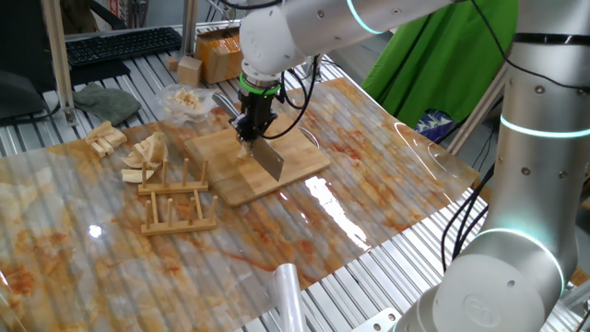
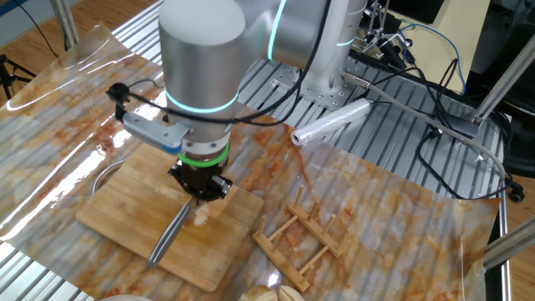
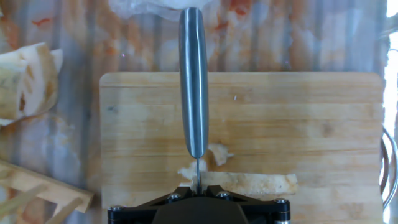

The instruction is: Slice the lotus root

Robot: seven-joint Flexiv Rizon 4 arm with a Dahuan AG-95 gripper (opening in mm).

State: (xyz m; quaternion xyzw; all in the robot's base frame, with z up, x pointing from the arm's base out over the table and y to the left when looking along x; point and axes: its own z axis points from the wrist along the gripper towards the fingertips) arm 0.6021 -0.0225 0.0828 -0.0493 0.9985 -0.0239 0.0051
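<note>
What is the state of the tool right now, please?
Tool: closed, holding the knife over the wooden board.

Lotus root (image 3: 249,182): pale cream cut pieces; lying flat on wooden board (image 3: 298,118); directly under knife blade (image 1: 267,159).

Silver-grey arm (image 1: 525,138) of thick rounded segments, ringed with glowing cyan bands at the joints. Green collar above a black end effector (image 2: 201,186). Black cables looped along the wrist. Silver screws on the black end effector body in hand view.
</note>
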